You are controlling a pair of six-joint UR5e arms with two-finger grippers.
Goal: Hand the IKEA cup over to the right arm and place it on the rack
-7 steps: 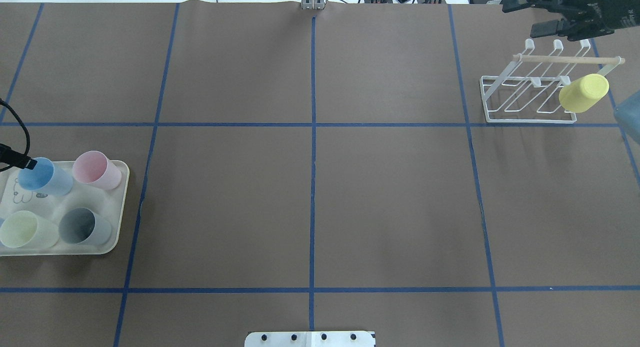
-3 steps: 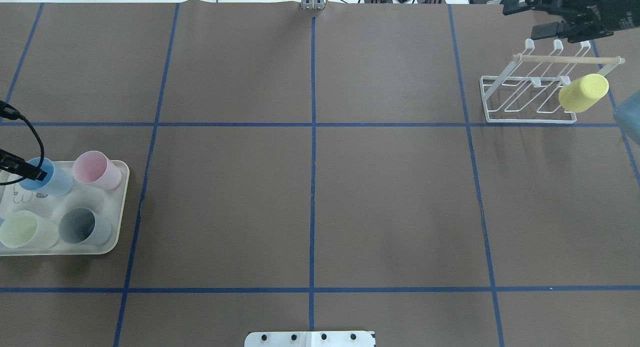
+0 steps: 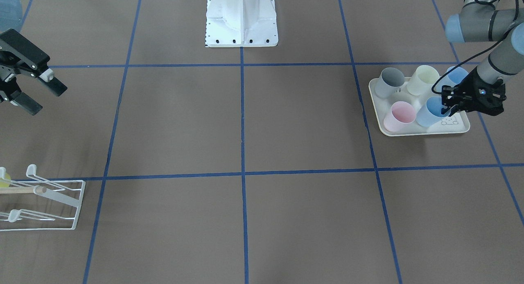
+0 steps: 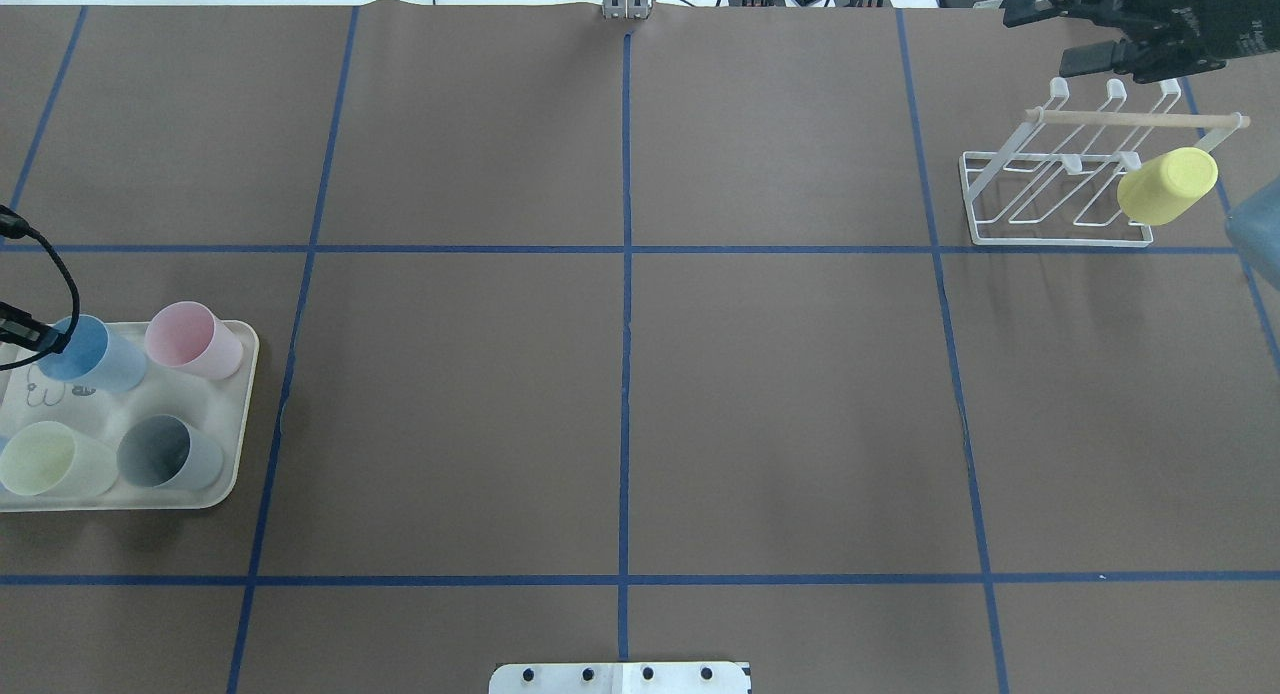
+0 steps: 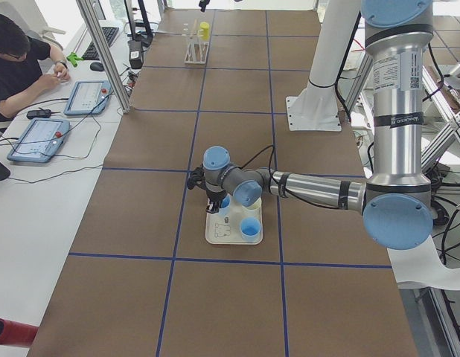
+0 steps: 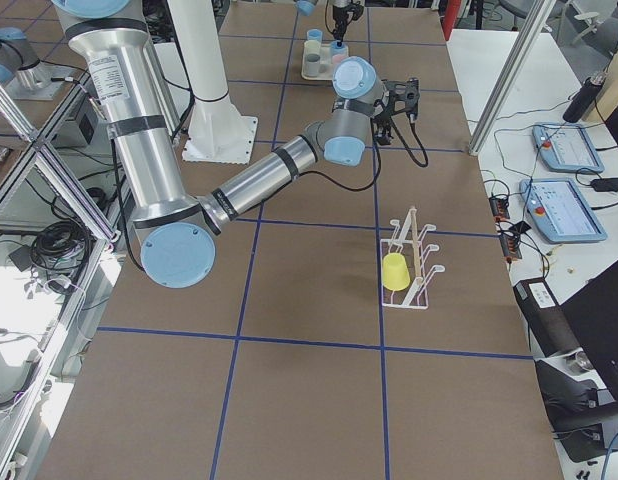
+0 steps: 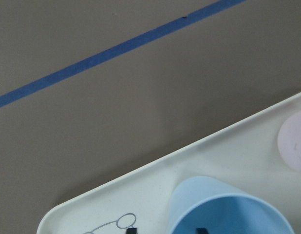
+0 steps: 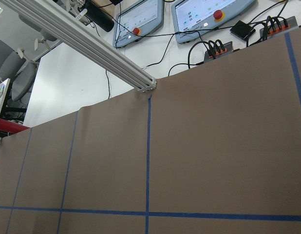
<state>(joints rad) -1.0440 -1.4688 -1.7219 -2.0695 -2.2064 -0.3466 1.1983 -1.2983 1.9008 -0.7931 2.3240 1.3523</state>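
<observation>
We see a brown bench (image 4: pixel 450 404) with a cream tray (image 3: pixel 425 129) at the robot's left end. The white wire rack (image 4: pixel 1060 241) stands far across the bench from the tray, and a yellow cup (image 4: pixel 1165 186) is tilted base-up on one of its prongs. Five cups sit on the tray. The blue cup (image 3: pixel 428 114) is at the tray's edge farthest from the robot, beside the pink cup (image 3: pixel 399 116). The left claw (image 3: pixel 446 103) is over the tray with its fingers parted, one inside the blue cup's rim and one outside. The right claw (image 3: pixel 41 96) hangs well away from the tray, spread wide and empty.
</observation>
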